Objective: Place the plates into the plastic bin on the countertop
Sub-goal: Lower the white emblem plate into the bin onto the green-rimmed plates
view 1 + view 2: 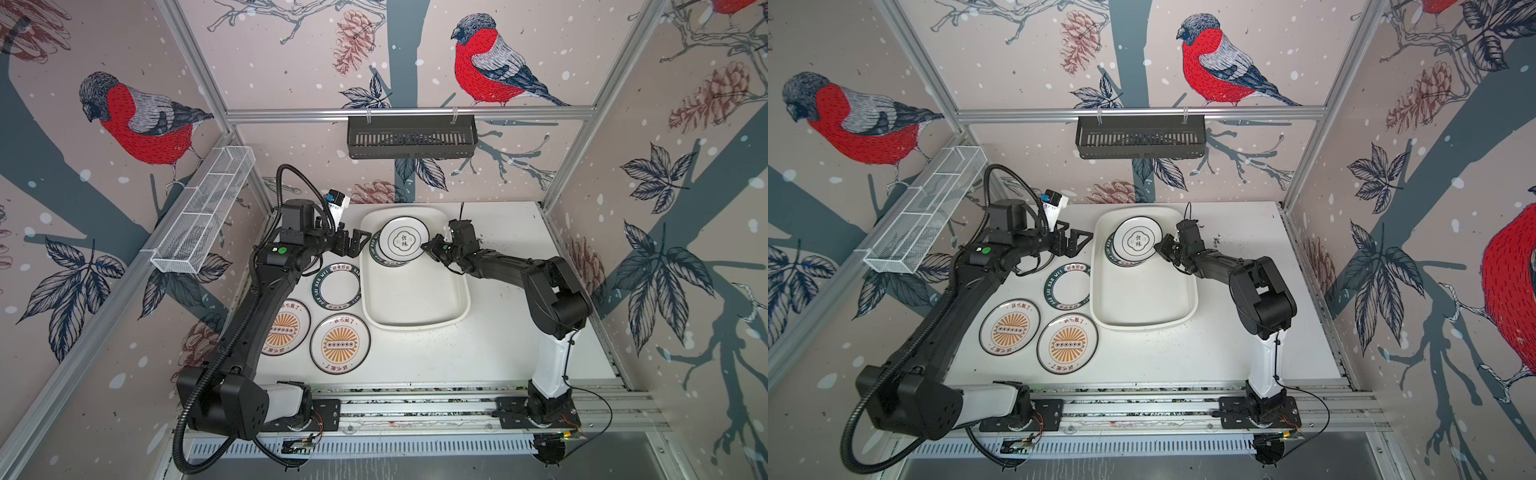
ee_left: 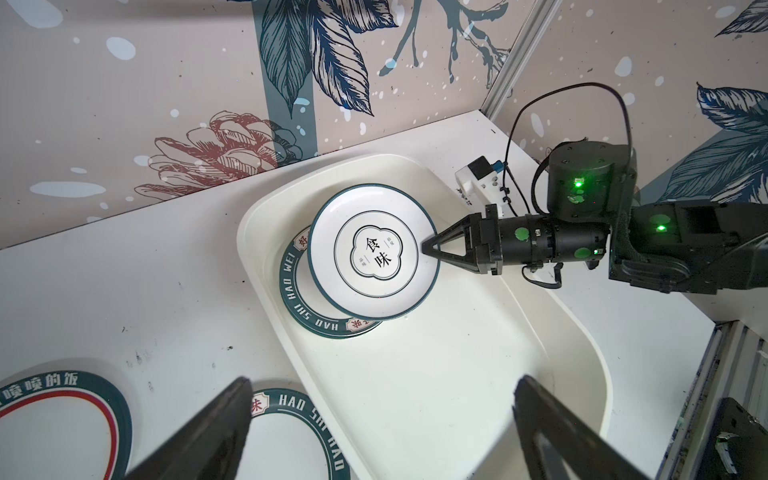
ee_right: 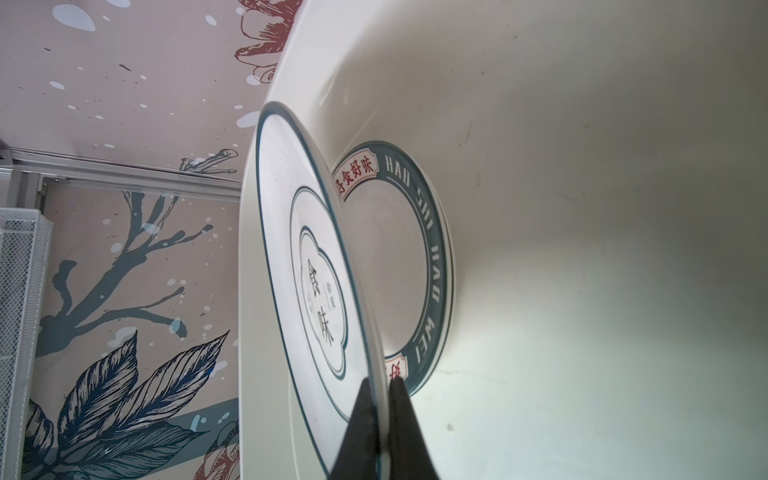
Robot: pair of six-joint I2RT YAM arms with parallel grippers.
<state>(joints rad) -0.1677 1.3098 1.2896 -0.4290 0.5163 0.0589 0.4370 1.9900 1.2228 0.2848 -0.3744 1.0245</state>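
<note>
Emblem plate [image 2: 374,257], rim pinched in right fingers [image 3: 357,436], hovers above lettered plate [image 2: 316,320] at far end of plastic bin [image 1: 415,291], apparently poised for stacking; left fingers [image 2: 199,432] wide, empty; other plates [image 1: 340,343] on worktop [image 1: 478,353], left.

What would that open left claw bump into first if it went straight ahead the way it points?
Probably the emblem plate or the right gripper holding it, ahead of the left gripper; it rides well above the plastic bin's near rim.

Two sunburst plates [image 1: 340,343] [image 1: 287,329], three lettered-rim plates [image 1: 336,286] [image 2: 328,326] [image 2: 62,415], one emblem plate [image 1: 404,241], one bin [image 1: 415,291].
</note>
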